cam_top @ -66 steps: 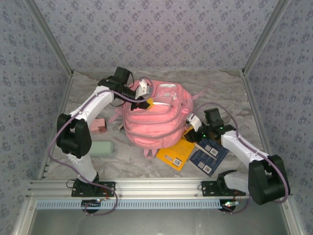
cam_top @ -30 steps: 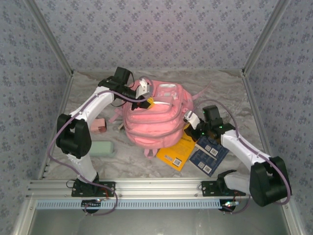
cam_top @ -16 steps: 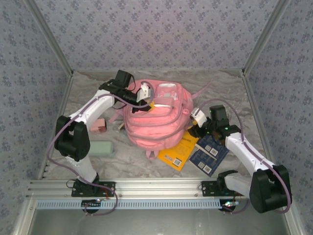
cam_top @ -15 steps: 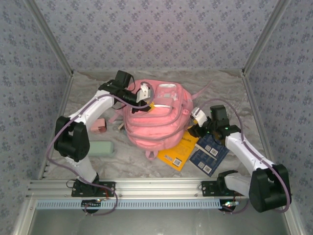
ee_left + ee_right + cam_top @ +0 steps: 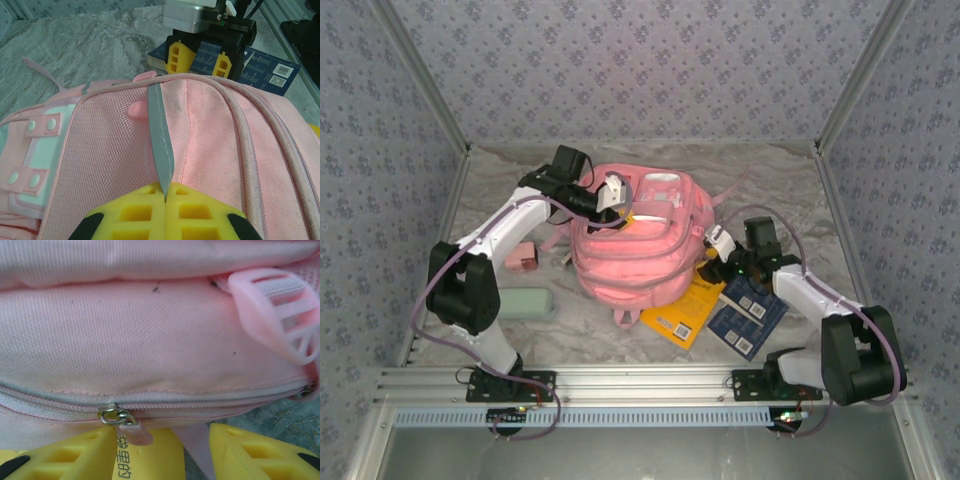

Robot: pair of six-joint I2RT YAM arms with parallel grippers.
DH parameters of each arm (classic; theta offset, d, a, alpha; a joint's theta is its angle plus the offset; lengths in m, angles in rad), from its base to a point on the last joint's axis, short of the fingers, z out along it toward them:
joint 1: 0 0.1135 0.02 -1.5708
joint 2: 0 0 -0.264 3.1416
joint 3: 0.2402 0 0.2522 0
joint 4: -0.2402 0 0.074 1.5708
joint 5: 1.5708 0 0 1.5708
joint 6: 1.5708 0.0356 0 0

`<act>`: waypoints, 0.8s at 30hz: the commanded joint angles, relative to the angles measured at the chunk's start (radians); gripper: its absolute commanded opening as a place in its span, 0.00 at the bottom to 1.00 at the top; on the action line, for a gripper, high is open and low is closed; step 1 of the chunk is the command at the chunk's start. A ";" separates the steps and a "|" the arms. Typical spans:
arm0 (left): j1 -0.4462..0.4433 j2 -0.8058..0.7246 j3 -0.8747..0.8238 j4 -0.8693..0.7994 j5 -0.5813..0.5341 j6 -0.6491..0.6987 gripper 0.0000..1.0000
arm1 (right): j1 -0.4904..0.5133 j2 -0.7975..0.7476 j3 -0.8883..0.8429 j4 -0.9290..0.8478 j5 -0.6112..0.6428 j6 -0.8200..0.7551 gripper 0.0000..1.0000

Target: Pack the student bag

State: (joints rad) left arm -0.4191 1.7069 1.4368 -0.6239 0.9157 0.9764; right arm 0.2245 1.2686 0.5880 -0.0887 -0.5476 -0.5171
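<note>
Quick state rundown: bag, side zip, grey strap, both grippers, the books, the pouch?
student bag: lying on the table, front up.
side zip: shut along the visible stretch, pull ungripped.
grey strap: pinched at its end.
left gripper: shut on grey strap.
right gripper: open, at the pull.
yellow book: closed, on the table, outside the bag.
blue book: closed, on the table.
green pouch: on the table, unpacked.

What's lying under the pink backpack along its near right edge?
A yellow book pokes out from beneath the student bag, with a dark blue book beside it. Anything further under the bag is covered.
</note>
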 commanded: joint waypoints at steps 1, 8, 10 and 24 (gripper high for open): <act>0.002 -0.043 0.014 0.043 0.080 0.028 0.00 | 0.017 0.017 -0.019 0.047 -0.025 -0.007 0.51; 0.002 -0.037 0.017 0.048 0.095 0.023 0.00 | 0.037 0.054 -0.016 0.080 -0.003 0.003 0.47; 0.002 -0.034 0.018 0.048 0.095 0.023 0.00 | 0.044 0.067 -0.005 0.080 -0.002 0.002 0.42; 0.000 -0.015 0.031 0.076 0.091 -0.019 0.00 | 0.065 -0.020 0.011 -0.010 0.032 -0.007 0.00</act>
State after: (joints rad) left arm -0.4191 1.7073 1.4368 -0.6113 0.9165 0.9676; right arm 0.2844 1.3022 0.5789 -0.0505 -0.5282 -0.5171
